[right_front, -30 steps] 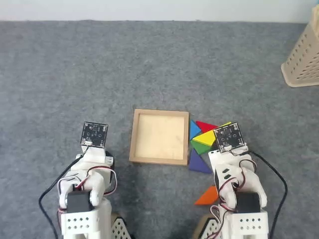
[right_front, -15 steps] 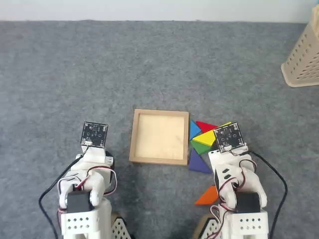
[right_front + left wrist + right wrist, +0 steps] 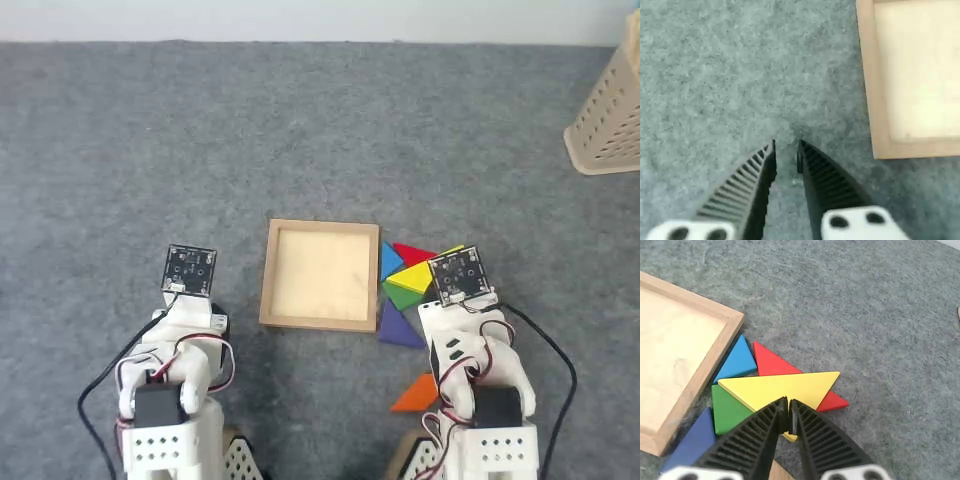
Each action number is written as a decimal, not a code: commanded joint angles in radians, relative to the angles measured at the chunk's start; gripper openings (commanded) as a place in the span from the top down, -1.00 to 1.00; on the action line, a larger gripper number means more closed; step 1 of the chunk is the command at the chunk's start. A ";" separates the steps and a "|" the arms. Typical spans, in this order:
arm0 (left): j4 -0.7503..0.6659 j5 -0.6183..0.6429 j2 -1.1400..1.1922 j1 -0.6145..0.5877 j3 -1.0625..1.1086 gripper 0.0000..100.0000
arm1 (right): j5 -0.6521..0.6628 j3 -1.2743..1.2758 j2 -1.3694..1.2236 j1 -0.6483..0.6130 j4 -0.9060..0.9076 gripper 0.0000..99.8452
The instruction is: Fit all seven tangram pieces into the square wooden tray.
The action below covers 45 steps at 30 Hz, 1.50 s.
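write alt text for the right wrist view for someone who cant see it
The right gripper, nearly shut, hangs over a long yellow triangle that lies across a red piece and a green piece on grey carpet. A blue triangle and an indigo piece sit against the corner of the wooden tray, whose visible floor is bare.

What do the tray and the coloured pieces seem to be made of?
Tray: pale bare-looking wood, matte, with faint grain on its rim. Pieces, such as the yellow triangle: likely painted wood, flat matte colour with crisp edges; the coating hides grain.
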<state>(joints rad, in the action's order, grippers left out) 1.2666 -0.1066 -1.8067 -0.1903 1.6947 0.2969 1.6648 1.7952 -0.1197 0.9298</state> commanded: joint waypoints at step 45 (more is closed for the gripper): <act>0.000 0.008 -0.021 0.002 -0.008 0.86 | 0.086 -0.712 -0.858 0.111 0.170 0.62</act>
<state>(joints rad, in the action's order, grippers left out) 1.2666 -0.1066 -1.8067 -0.1918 1.6947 0.4028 1.1231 1.2183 0.0583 1.0602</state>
